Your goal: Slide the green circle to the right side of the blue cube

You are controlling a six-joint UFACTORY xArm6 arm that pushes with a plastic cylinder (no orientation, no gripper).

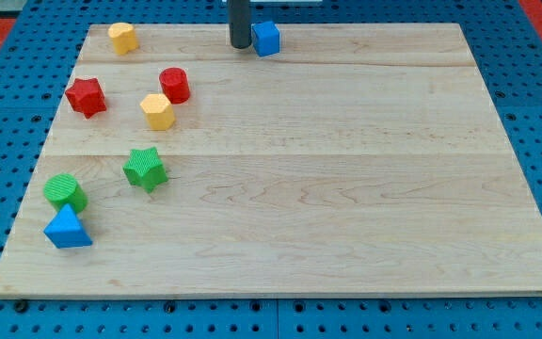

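Wooden board [346, 188] carries my tip [240, 45] at the view's top, just left of the blue cube [266, 39], almost touching it; a bare rod, it grips nothing. Green circle [65, 192] sits well apart, far toward the view's bottom left of my tip, just above the blue triangle [67, 229].

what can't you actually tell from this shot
- Camera view: my tip stands just left of the blue cube; whether they touch cannot be told, since any gap between them is hairline-thin.
- The rod's upper part and the arm are cut off by the view's top edge.
- The green circle has its lower edge hidden by the blue triangle; contact unclear.
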